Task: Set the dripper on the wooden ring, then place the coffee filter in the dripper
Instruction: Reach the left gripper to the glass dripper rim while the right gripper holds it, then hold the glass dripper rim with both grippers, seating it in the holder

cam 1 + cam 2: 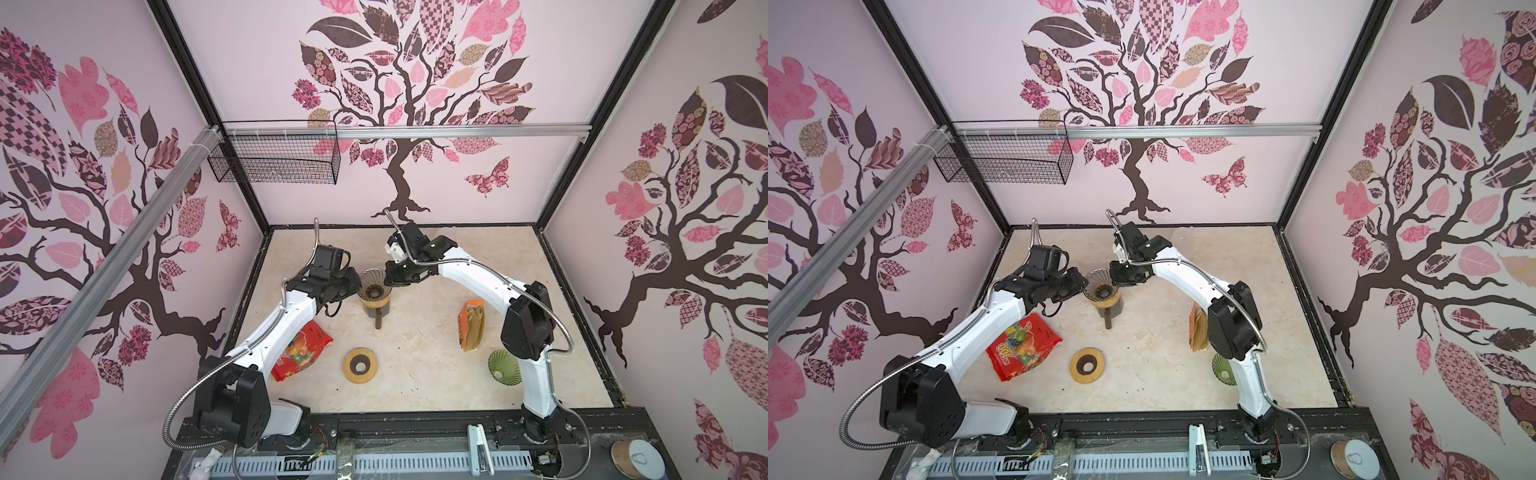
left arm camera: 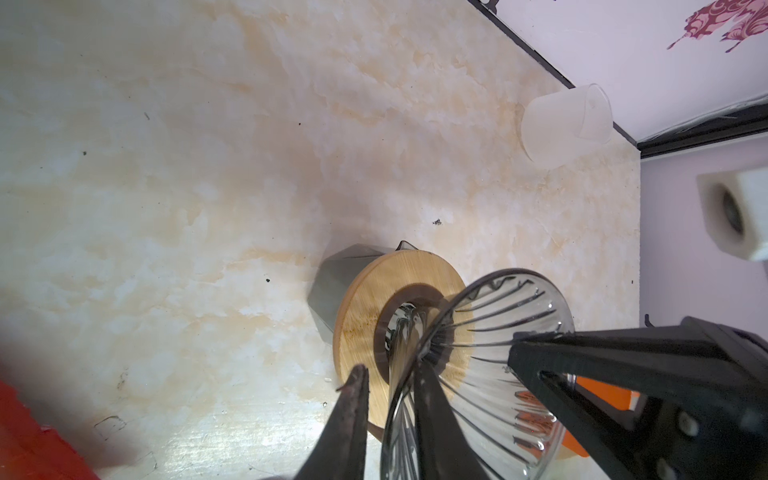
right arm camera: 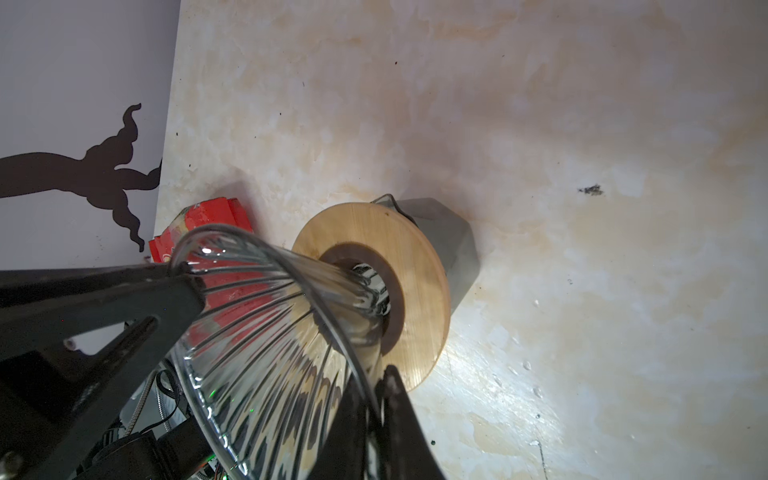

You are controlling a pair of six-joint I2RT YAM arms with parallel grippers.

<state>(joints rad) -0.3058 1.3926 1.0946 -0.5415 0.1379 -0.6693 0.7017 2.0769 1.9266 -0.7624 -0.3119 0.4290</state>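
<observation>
Counter (image 1: 415,374): glass dripper (image 1: 371,282) stands mid-back, tip in the hole of a wooden collar (image 2: 365,307) on a grey carafe (image 2: 332,278). Coffee filters (image 1: 473,328) lie in an orange packet, well apart to its right in both top views. Right tool (image 3: 372,376) pinches the dripper rim. Left tool (image 2: 388,368) is narrowly spread astride the opposite rim, outer finger (image 2: 353,415) just clear of the glass.
</observation>
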